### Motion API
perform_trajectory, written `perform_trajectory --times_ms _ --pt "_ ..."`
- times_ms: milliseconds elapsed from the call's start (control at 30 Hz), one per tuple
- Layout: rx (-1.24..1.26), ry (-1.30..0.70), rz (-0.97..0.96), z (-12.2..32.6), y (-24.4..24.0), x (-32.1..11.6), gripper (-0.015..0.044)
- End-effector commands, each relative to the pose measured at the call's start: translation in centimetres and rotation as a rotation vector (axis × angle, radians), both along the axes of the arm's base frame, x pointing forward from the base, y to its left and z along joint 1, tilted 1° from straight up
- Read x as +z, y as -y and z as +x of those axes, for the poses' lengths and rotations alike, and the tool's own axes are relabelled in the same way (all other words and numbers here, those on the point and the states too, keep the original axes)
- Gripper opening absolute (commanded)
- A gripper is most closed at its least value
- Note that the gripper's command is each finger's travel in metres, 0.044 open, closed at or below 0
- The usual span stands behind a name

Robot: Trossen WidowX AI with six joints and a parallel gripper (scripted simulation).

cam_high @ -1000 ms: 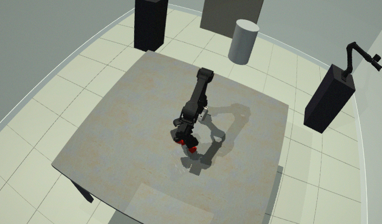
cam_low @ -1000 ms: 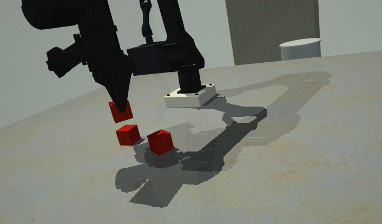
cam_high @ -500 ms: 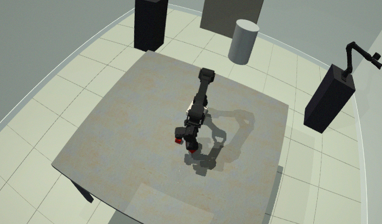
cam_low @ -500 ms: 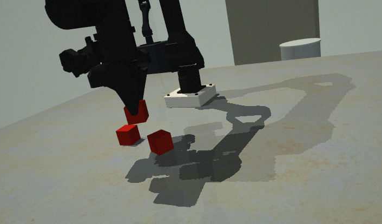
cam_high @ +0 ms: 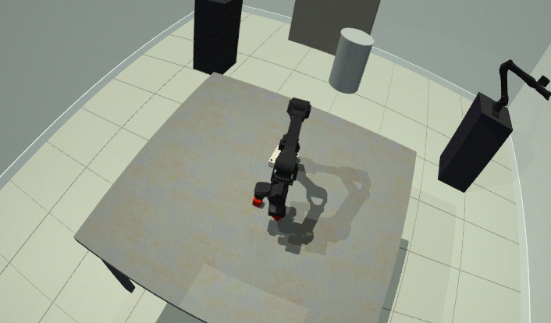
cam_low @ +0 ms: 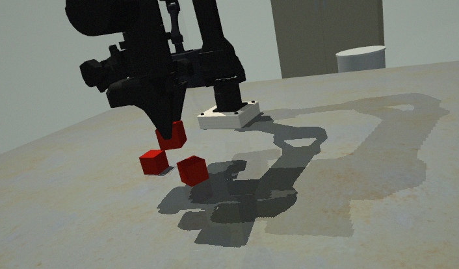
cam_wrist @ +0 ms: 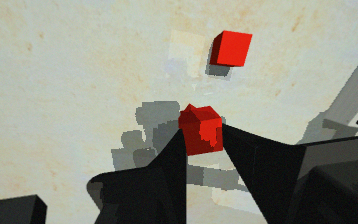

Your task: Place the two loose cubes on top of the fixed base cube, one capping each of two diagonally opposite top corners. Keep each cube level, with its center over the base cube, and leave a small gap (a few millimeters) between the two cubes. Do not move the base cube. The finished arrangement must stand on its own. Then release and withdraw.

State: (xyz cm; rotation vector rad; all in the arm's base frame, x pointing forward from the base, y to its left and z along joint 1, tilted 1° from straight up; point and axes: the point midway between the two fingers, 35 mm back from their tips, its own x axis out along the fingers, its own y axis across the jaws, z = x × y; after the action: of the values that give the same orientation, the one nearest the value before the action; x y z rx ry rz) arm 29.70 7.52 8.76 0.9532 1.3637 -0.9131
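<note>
My gripper (cam_low: 170, 134) (cam_wrist: 199, 129) is shut on a red cube (cam_low: 179, 138) (cam_wrist: 195, 143), held in the air above the table. In the wrist view it overlaps a second red cube (cam_low: 192, 171) (cam_wrist: 190, 108) (cam_high: 277, 218), which stands on the table and shows only a corner there. A third red cube (cam_high: 257, 202) (cam_low: 154, 162) (cam_wrist: 234, 49) stands on the table, apart from the second. The three look alike, so I cannot tell which is the base cube. The held cube is hidden under the arm in the top view.
The arm's white mounting plate (cam_high: 273, 155) (cam_low: 218, 121) (cam_wrist: 352, 102) sits on the table (cam_high: 168, 180) behind the cubes. The arm's dark shadows fall across and beside the second cube. A grey cylinder (cam_high: 350, 62) and dark pedestals (cam_high: 216, 37) (cam_high: 470, 146) stand beyond the table.
</note>
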Motion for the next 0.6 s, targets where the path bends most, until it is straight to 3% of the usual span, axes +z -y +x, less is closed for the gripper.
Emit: perform_trajectory --times_ms 0,567 --pt "-0.005 0.003 0.003 0.0 -0.1 0.0 0.0105" --pt "-0.017 0.002 0.003 0.1 -0.2 -2.7 0.0105"
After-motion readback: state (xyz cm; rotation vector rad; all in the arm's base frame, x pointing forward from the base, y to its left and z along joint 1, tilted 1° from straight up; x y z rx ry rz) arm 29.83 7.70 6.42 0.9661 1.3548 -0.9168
